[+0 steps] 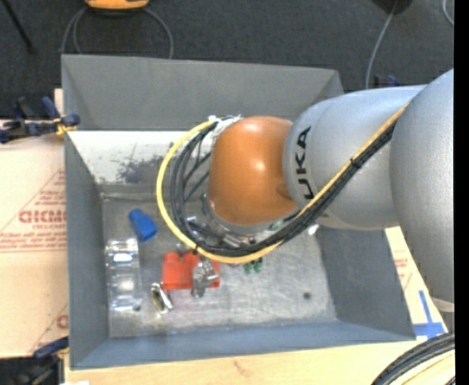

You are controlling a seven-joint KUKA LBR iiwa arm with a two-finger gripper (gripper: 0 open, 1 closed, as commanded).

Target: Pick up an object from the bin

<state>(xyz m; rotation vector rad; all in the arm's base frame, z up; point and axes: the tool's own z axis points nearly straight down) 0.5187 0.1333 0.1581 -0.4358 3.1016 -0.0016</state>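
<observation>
Though the jaws seem to touch the flat red plastic block (175, 269), at its edge farthest from the blue plastic wedge (143, 225), you cannot tell their opening.

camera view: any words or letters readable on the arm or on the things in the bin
"UKA": on the grey arm, running up its side next to the orange cover; anything before these letters is hidden.
No readable text on the blue piece, the red block or the clear plastic piece in the bin.
</observation>
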